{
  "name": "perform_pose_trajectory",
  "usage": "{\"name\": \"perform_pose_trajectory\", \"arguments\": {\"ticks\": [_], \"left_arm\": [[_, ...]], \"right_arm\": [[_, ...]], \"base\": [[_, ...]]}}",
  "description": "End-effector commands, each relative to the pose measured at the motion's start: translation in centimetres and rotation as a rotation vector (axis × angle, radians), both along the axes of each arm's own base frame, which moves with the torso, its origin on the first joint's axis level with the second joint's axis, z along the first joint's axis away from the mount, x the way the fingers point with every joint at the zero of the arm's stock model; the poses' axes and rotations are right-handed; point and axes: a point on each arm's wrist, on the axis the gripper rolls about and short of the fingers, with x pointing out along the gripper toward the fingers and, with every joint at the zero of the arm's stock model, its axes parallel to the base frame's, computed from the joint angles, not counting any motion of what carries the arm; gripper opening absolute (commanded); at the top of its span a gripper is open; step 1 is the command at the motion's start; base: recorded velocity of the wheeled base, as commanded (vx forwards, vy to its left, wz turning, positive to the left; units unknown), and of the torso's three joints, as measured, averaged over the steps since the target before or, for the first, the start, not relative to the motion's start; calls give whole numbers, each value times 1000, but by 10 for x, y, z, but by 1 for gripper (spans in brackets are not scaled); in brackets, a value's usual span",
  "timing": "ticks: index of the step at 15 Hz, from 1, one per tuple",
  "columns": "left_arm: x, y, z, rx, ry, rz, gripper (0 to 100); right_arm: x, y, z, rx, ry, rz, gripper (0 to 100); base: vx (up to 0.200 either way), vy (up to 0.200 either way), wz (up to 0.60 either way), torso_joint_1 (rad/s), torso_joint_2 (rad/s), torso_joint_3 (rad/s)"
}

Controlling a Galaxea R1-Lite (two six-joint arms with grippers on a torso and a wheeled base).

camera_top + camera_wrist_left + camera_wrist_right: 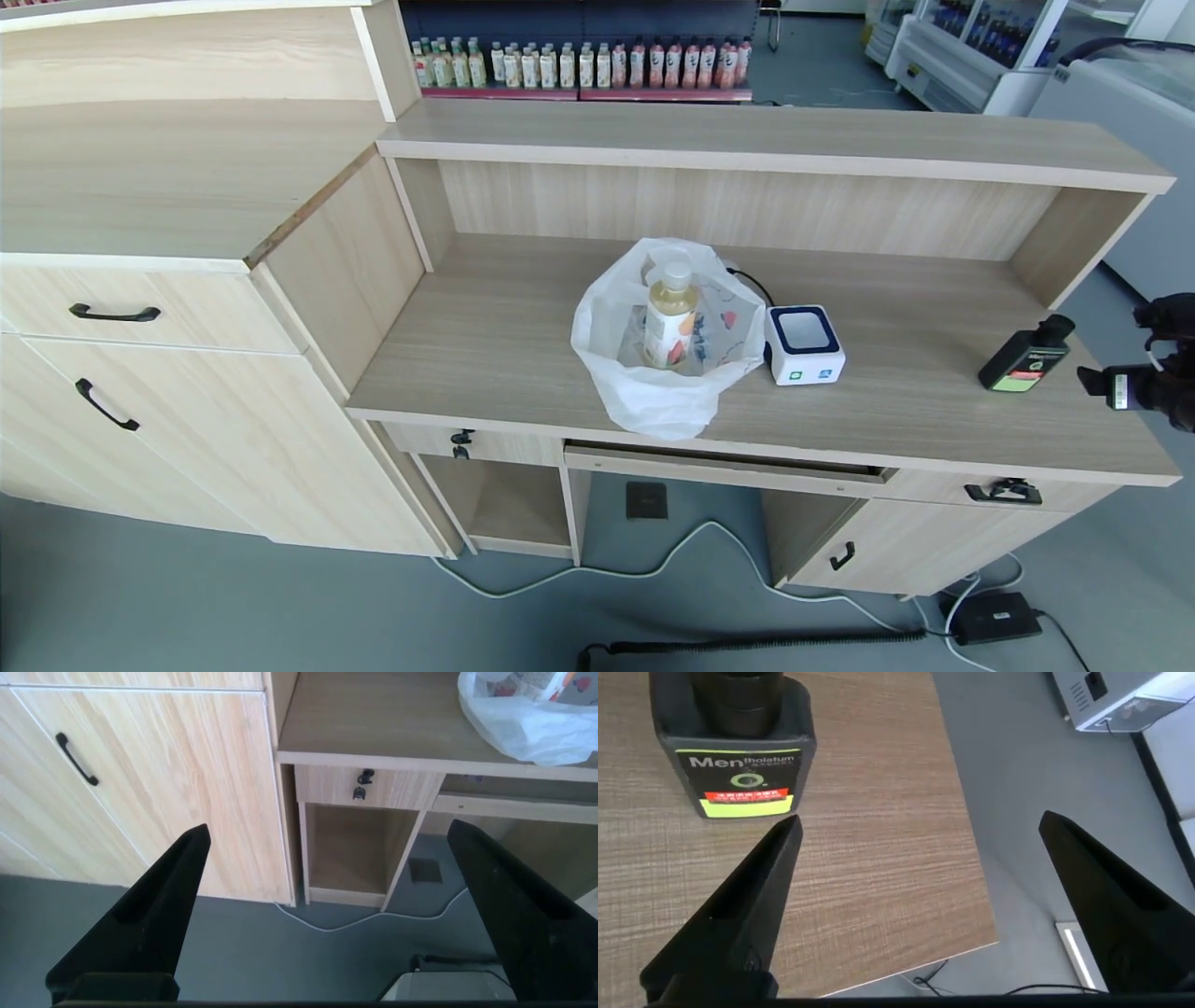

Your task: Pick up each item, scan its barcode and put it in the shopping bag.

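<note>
Left tool (327, 831): fingers spread wide, holding nothing, above tabletop level in front of the cabinets.
Right tool (920, 819): wide apart, bare, at the right end of the tabletop (523, 345).
Dark bottle (1025, 357): standing upright on the tabletop, just beside the right tool, not touched.
Shopping bag (644, 401): white, open, mid-tabletop; drink bottle (670, 322) upright inside.
Scanner (805, 343): just right of the bag.

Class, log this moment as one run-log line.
bagged: drink bottle in shopping bag | unbagged: black bottle standing on counter | right gripper: open, near black bottle | left gripper: open, empty
</note>
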Motion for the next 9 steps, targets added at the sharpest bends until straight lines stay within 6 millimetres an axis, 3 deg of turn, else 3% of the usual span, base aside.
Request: {"name": "perform_pose_trajectory", "arguments": {"ticks": [1,9], "left_arm": [[0,0,0,0,-1,0,100],[0,0,0,0,-1,0,100]], "right_arm": [[4,1,-4,-2,5,10,100],[35,4,-12,-22,-23,50,100]], "base": [[0,0,0,0,0,0],[0,0,0,0,0,0]]}}
